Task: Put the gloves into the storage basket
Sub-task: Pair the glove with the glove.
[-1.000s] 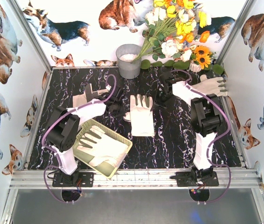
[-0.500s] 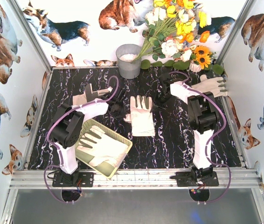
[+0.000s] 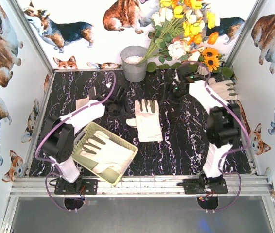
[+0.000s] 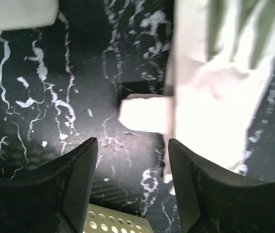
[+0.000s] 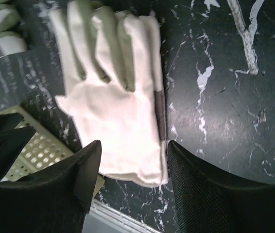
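The left gripper [image 4: 132,144] stands partly open, empty; the loose glove [image 3: 146,120] lies flat just beyond its right finger. The right gripper [image 5: 133,145], likewise parted and empty, stands near the glove's other side. Other gloves [image 3: 103,153] lie in the storage basket [image 3: 85,137].

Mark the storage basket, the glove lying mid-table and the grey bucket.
storage basket [image 3: 119,140]: top external view, on its far rim.
mid-table glove [image 3: 147,124]: top external view, on its broad middle.
grey bucket [image 3: 134,68]: top external view, on its front wall.
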Motion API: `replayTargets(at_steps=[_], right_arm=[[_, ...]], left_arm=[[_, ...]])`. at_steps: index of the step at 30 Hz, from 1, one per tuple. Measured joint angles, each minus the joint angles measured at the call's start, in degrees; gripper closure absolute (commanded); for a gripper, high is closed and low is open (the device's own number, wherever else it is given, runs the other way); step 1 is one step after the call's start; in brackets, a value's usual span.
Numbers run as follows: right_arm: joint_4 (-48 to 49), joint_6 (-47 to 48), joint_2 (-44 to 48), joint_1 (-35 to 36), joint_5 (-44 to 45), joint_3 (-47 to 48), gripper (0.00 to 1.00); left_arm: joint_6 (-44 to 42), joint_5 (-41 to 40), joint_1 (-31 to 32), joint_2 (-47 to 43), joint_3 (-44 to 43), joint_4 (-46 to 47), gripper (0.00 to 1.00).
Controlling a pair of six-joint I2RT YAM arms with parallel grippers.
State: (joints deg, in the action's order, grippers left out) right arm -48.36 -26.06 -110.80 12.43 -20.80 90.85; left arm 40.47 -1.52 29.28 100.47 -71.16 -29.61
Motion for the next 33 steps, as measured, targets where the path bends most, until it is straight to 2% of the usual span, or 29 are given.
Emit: replayTargets(at_steps=[5,12,16,21,33], right_arm=[[1.01,1.20,7.76,-1.46,-3.87,-4.15,0.39],[4.70,0.44,6.27,-1.57,-9.51,-11.15,0.37],[7.26,0.11,3.80,-1.81,-11.85,-13.14,0.37],[10.08,0.24,1.90,-3.08,-14.91,-14.82,0.37],[13.84,0.44,-5.97,-3.91,-20.70,-14.53,0.38]], left_arm=[[-2.23,6.80,0.00,-1.79,-3.65,1.27,0.52],[-3.10,17.00,0.00,5.49,-5.16,4.61,0.63],[-3.06,18.75,0.00,9.49,-5.46,4.55,0.65],[-2.67,20.09,0.00,11.47,-5.44,5.57,0.74],[-1.90,22.10,0.00,12.83,-5.33,9.07,0.79]])
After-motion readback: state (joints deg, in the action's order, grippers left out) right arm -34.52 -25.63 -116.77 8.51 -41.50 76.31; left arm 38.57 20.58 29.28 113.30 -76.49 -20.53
